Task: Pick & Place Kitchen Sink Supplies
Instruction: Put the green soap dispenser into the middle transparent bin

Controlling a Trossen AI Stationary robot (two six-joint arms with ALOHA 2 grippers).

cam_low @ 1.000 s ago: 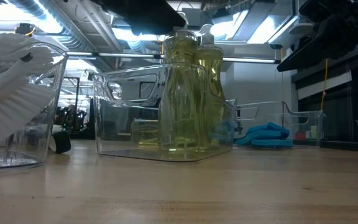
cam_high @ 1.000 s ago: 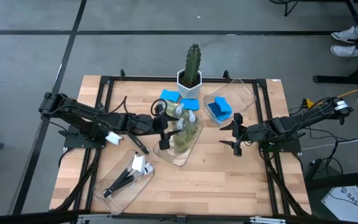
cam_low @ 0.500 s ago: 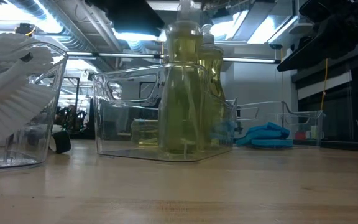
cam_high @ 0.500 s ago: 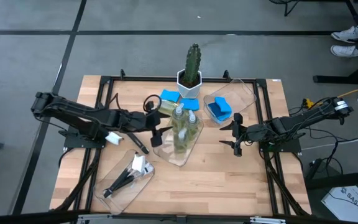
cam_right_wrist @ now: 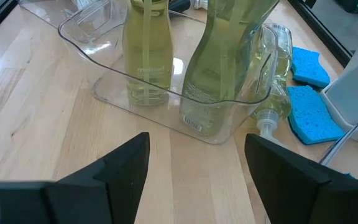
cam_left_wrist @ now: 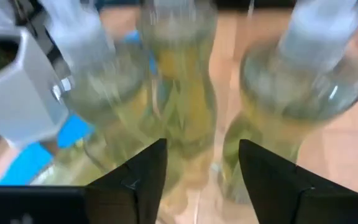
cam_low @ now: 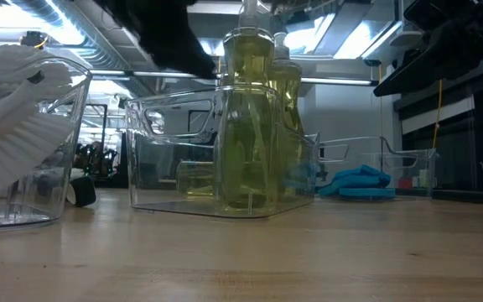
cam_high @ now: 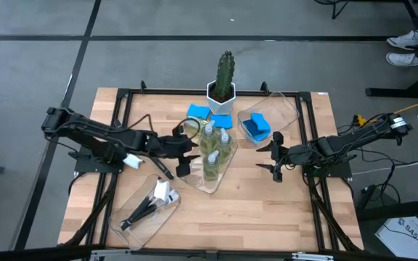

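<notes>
RISKS (judged)
- Left gripper (cam_high: pixel 182 154) sits just beside the centre tray (cam_low: pixel 183 197), fingers (cam_left_wrist: pixel 135 180) about half open w/ nothing between them. The upright bottles (cam_high: pixel 212 141) stand close together just ahead of the fingertips. Any fwd push or side sweep could clip a bottle neck and topple it, or shove the light tray across the tabletop (cam_high: pixel 267 203).
- A lying bottle (cam_right_wrist: pixel 272 93) rests against the tray's far end wall, by the blue sponges (cam_right_wrist: pixel 312 93). Jolting the tray may roll it.
- Tall narrow bottles: top-heavy, likely to tip if grasped off-centre.

POSITIONS RE. FINGERS
- Left wrist view: three bottles directly ahead of the fingertips; middle one lines up w/ the gap, others flank each finger. Not touching as far as can be seen.
- Right gripper (cam_high: pixel 276 156): fingers wide apart, empty, well apart from the tray. Right wrist view: two upright bottles ahead of the fingertips; lying bottle and sponges beyond, off to one side.
- Brushes (cam_high: pixel 151 203) lie in a separate tray, well apart from both sets of fingers.
</notes>
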